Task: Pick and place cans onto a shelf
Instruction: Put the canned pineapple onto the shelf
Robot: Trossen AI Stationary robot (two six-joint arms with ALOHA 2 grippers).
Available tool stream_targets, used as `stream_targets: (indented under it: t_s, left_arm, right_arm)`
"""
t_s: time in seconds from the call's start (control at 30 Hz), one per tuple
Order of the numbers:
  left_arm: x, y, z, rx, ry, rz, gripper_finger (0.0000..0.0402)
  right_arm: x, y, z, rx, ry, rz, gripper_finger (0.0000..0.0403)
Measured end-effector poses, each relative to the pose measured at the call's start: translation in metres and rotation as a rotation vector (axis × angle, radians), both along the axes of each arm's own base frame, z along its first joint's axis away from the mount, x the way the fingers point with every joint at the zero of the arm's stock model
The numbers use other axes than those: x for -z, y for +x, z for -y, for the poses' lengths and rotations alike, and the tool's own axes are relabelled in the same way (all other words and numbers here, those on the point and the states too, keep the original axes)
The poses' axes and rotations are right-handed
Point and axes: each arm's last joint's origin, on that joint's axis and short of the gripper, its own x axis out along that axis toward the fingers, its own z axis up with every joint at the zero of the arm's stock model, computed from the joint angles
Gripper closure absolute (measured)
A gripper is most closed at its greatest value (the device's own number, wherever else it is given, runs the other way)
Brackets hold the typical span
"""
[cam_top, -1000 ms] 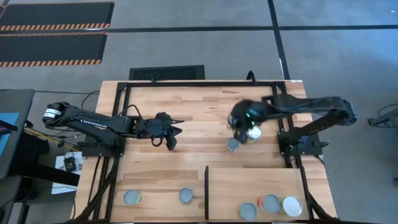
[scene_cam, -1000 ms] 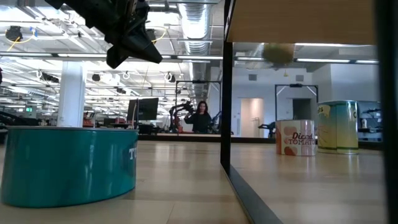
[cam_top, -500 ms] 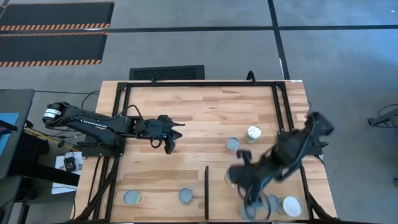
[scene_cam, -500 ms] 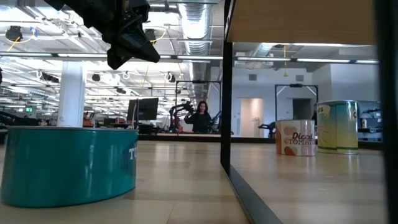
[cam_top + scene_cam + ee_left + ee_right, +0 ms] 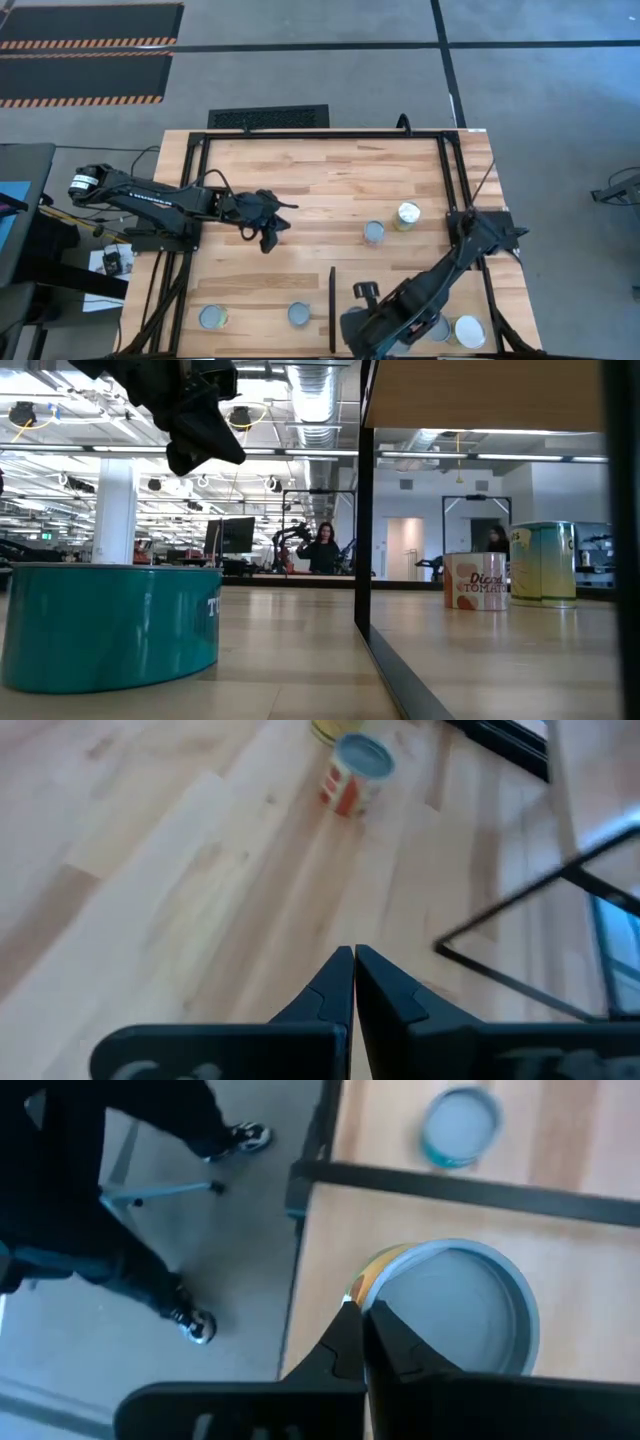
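My right end effector hangs over the near shelf, fingers pressed together and empty, an upright can directly below its tips. Farther off, two cans stand mid-surface, nearer my right arm. My left end effector, likewise closed and empty, waits left of them.

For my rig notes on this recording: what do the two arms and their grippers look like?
Both arms are dark, near-black jointed links on black frame mounts. The left arm carries white lettering and a pale round cap at its base end, with thin cables trailing nearby. The left gripper and right gripper each have two matte black, wedge-shaped fingers tapering to points.
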Motion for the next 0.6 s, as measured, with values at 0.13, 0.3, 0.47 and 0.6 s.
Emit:
stream_targets:
  t_s: [0.13, 0.3, 0.47, 0.6]
  left_arm:
    - [0.001, -0.001, 0.002, 0.023, -0.027, -0.010, 0.0401]
    - [0.001, -0.001, 0.002, 0.022, -0.016, -0.010, 0.0401]
    - [0.001, -0.001, 0.002, 0.014, -0.014, -0.009, 0.0401]
    - [0.001, -0.001, 0.002, 0.013, -0.014, -0.009, 0.0401]
  right_arm:
    - [0.007, 0.000, -0.007, -0.024, 0.007, -0.022, 0.0398]
    - [0.013, 0.002, -0.010, -0.027, 0.013, -0.044, 0.0398]
    - [0.018, 0.001, -0.012, -0.043, 0.019, -0.091, 0.0398]
    - [0.017, 0.000, -0.012, -0.060, 0.040, -0.106, 0.0391]
